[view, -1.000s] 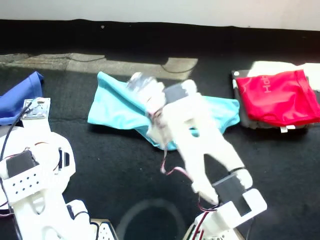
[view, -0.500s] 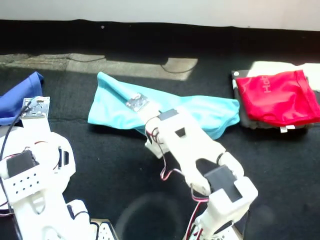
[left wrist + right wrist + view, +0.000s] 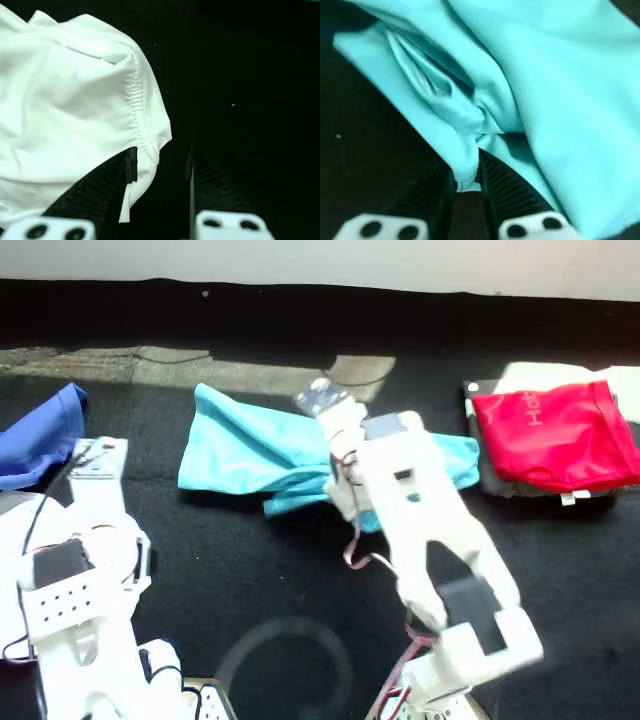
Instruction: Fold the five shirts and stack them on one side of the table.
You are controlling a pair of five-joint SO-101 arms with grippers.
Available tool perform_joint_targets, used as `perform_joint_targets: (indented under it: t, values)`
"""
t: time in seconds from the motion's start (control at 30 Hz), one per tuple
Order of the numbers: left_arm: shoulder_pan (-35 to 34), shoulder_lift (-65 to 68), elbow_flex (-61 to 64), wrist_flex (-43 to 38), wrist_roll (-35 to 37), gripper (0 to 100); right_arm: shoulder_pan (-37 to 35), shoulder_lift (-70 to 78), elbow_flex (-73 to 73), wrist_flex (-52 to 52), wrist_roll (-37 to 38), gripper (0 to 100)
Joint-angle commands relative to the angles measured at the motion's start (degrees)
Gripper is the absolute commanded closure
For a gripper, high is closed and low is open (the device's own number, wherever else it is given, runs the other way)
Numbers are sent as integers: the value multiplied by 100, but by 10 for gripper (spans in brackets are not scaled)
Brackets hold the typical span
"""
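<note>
R arm (image 3: 410,490) stretched fwd over table centre. Right gripper (image 3: 467,169) jaws pinching bunched fold of cyan shirt (image 3: 250,455); fabric smooth, creased, spread mid-table. L arm (image 3: 80,570) bent, near-left. Left gripper (image 3: 161,152) jaws spread, one beside stitched hem of pale shirt (image 3: 65,100). Red shirt (image 3: 555,435) folded, far right.

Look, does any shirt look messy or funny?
Yes. The teal shirt in the middle of the table is scrunched into wrinkly folds, not flat, where the right gripper pinches a bunch of it.
</note>
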Motion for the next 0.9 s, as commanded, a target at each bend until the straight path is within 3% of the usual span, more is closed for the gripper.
perform_joint_targets:
  t: [0.0, 0.1, 0.27, 0.47, 0.6, 0.73, 0.87]
  values:
    - [347, 13, 171, -290, 360, 825, 303, -1490, -251, 382, 9, 991]
    - [585, 13, 295, -563, 580, 825, 558, -2440, -251, 734, 44, 991]
    - [752, 22, 154, -607, 695, 822, 1147, -3565, -198, 1262, 905, 991]
    - [769, 101, -488, -615, 659, 822, 2879, -4092, -215, 1297, 2022, 991]
    - [769, 980, -1051, -615, 659, 822, 3705, -4092, -180, 857, 2189, 991]
    - [1033, 2615, -1851, -571, 668, 822, 3565, -4145, 303, 418, 2180, 991]
    - [1815, 4040, -2615, -220, 695, 822, 3257, -4154, 813, 356, 2180, 991]
